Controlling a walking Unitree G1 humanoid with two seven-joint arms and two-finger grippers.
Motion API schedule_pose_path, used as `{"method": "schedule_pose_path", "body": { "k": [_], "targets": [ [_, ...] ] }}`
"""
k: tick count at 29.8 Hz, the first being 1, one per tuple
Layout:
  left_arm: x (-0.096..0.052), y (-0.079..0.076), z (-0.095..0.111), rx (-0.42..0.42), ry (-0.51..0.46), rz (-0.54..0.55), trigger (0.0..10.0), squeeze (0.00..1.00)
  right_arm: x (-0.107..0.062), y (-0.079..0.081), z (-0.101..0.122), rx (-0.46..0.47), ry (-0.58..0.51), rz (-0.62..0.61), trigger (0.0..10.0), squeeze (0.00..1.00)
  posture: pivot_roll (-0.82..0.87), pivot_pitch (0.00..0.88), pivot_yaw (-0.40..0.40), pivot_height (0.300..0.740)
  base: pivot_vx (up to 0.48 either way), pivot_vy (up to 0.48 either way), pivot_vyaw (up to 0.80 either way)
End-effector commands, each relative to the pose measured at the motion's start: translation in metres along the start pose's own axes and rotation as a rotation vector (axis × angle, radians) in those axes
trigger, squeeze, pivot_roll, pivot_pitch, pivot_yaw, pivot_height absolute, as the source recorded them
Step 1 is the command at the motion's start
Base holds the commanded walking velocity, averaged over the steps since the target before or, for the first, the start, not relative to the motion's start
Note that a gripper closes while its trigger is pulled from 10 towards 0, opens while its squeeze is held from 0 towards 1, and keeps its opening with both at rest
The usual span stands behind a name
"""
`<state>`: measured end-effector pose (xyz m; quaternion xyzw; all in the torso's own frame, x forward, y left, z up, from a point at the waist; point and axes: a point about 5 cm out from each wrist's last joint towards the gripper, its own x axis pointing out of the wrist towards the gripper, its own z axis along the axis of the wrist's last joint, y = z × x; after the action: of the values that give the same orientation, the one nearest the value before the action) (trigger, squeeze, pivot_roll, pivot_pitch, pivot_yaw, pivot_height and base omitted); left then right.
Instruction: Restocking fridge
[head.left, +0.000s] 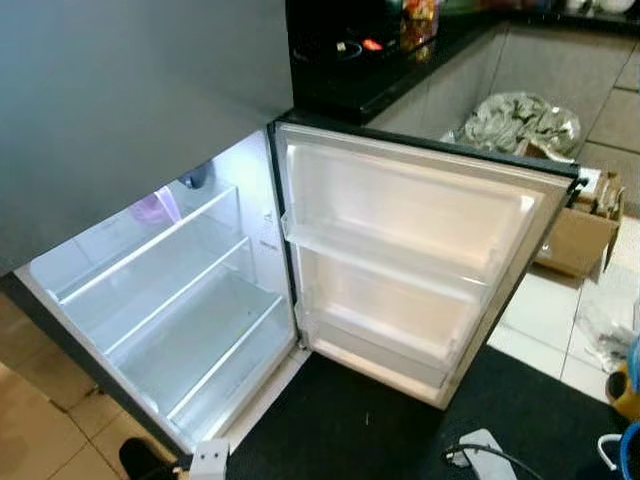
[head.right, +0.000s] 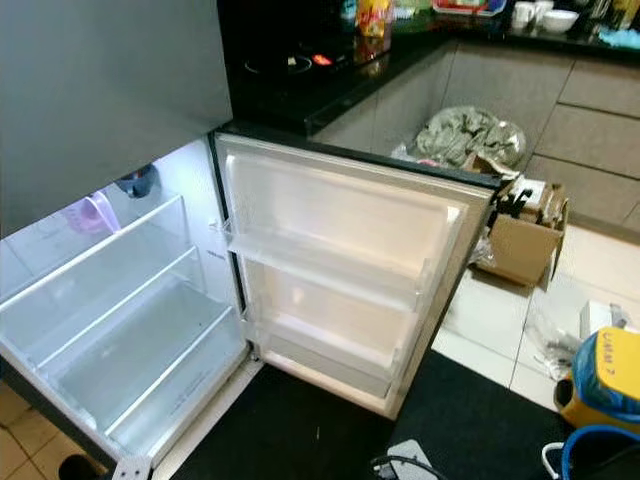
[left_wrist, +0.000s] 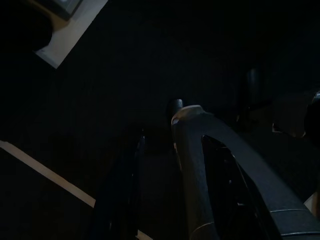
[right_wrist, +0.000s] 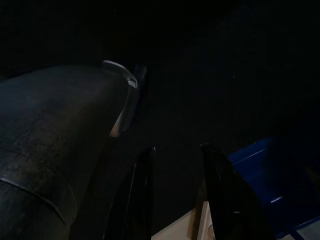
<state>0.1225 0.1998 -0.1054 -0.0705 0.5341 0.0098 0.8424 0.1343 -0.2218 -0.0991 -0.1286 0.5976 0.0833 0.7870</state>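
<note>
On my wrist feeds, both arms hang low over a dark floor mat. The left gripper has its two black fingers a narrow gap apart with nothing between them; the right gripper looks much the same, slightly parted and holding nothing, with something blue beside it. From the head cameras, the fridge stands ahead and to my left, with the left gripper close to its lower front edge. Its door is swung wide open toward me, showing white door racks with nothing on them. The lit interior has bare glass shelves; a pale purple item and a dark blue one sit at the back of the top shelf.
</note>
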Motion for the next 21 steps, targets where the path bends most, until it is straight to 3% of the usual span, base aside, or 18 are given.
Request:
{"method": "schedule_pose_path", "body": {
  "k": [1, 21],
  "targets": [
    [0.0004, -0.0031, -0.0037, -0.01, 0.014, -0.002, 10.0, 0.0, -0.0001, -0.0009, 0.0043, -0.015, -0.009, -0.003, 10.0, 0.0, -0.02, 0.0, 0.029, 0.74, -0.266, 0.0, 0.0],
    [-0.0013, -0.0011, -0.0123, -0.007, 0.036, 0.001, 10.0, 0.0, -0.0005, -0.0028, 0.0043, -0.017, -0.007, -0.007, 10.0, 0.0, -0.03, 0.0, 0.028, 0.74, -0.282, 0.0, 0.0]
  ]
}}
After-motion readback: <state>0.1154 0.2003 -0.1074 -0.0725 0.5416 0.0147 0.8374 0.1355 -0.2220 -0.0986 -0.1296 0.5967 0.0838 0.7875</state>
